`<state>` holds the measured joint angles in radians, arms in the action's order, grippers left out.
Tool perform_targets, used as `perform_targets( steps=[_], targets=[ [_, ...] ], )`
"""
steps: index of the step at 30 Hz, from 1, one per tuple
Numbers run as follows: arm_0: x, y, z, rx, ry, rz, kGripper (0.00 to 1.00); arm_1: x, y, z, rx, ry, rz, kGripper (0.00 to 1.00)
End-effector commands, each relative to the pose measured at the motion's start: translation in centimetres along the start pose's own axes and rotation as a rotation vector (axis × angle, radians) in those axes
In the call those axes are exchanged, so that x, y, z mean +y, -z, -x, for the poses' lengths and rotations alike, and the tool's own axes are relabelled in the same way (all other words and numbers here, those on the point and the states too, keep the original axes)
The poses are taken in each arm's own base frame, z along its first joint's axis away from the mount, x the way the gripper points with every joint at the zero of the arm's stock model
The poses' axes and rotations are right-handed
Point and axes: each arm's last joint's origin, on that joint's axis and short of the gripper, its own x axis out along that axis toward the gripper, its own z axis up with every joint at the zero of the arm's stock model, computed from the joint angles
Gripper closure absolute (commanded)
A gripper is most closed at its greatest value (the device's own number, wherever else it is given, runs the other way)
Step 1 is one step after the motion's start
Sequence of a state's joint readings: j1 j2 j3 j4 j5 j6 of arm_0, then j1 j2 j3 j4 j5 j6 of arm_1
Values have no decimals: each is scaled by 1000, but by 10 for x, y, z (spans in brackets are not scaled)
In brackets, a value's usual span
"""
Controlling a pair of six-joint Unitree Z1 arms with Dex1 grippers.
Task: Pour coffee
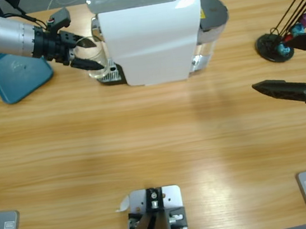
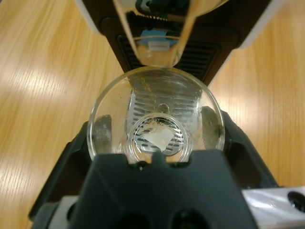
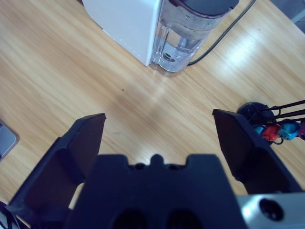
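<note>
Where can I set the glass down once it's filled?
Bare wood: the wide stretch of table in front of the coffee machine, between both arms. Crowded: beside the teal tray, where the left claw holds the glass, and near the capsule rack by the right claw.

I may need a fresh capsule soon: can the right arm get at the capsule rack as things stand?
Probably yes: the right gripper hangs open and empty just beside the capsule rack, with only bare table between them.
</note>
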<state>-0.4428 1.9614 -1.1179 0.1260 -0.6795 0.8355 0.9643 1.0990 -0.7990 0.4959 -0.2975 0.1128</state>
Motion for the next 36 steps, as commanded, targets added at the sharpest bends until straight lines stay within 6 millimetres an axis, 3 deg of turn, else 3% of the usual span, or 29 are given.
perform_targets(
  steps=[1,12,24,25,26,27,36],
  targets=[
    [5,5,-24,27,22,30,1000,3,7,-11,38,15,22,4],
    [0,0,-42,80,3,19,1000,4,7,-15,38,23,21,4],
    [-5,0,-40,70,21,19,987,5,5,-18,35,25,20,4],
    [-5,0,-41,71,20,22,668,5,5,-18,35,25,20,4],
    [-5,0,-40,70,21,23,102,5,5,-18,34,25,20,4],
    [-6,0,-39,69,21,29,19,5,5,-17,33,26,20,4],
    [-14,2,-20,65,3,46,0,4,3,-13,28,30,19,4]
  ],
)
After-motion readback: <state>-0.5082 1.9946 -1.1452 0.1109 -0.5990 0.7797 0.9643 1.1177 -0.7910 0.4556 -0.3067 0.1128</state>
